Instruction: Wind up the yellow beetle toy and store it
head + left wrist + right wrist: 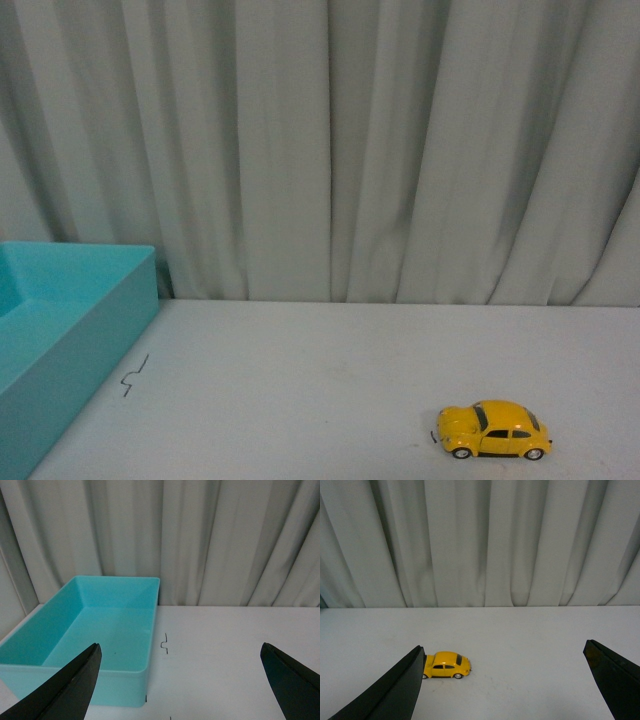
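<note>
The yellow beetle toy (494, 430) stands on its four wheels on the white tabletop (330, 380), in the near right part of the front view and side-on to that camera. Its rounded yellow body, dark windows and silver-hubbed wheels show plainly. Nothing is touching it there.

My right gripper (505, 645) is spread wide, its two dark fingers (395, 690) far apart with bare tabletop between them. In the right wrist view the toy (446, 665) sits just beside the tip of one finger, and that finger hides one end of the car. I cannot tell from this view whether finger and car meet.

My left gripper (180, 646) is also wide apart and holds nothing. Its view looks onto a turquoise plastic bin (125, 680), an open-topped rectangular box standing on the tabletop. One finger (70, 690) covers part of the bin's near wall in that picture. In the front view the bin (70, 330) stands at the far left of the tabletop, well apart from the toy.

A small dark squiggle mark (134, 376) lies on the tabletop just beside the bin's wall, and it also shows in the left wrist view (164, 644). A pale pleated curtain (320, 150) hangs behind the tabletop's far edge.
</note>
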`<state>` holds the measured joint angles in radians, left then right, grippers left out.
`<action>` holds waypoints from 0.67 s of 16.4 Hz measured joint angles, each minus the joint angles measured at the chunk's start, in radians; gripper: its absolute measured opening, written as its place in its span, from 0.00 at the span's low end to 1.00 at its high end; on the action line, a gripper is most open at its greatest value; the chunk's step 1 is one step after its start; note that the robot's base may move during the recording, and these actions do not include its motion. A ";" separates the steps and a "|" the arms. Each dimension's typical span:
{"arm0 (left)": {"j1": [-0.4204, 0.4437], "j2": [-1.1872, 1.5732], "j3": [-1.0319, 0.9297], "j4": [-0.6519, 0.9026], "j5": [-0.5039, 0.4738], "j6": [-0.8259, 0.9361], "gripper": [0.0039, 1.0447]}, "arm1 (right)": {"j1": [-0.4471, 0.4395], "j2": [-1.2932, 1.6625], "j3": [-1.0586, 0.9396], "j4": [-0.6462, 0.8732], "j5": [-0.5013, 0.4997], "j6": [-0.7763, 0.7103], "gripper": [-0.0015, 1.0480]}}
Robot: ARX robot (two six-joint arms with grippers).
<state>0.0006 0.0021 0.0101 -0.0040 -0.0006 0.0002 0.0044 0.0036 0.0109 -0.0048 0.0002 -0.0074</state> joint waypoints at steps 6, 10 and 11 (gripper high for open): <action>0.000 0.000 0.000 0.000 0.000 0.000 0.94 | 0.000 0.000 0.000 0.000 0.000 0.000 0.94; 0.000 0.000 0.000 0.000 0.000 0.000 0.94 | 0.000 0.000 0.000 0.000 0.000 0.000 0.94; 0.000 0.000 0.000 0.000 0.000 0.000 0.94 | 0.000 0.000 0.000 0.000 0.000 0.000 0.94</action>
<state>0.0006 0.0021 0.0101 -0.0036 -0.0006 0.0002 0.0044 0.0036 0.0109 -0.0044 0.0002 -0.0074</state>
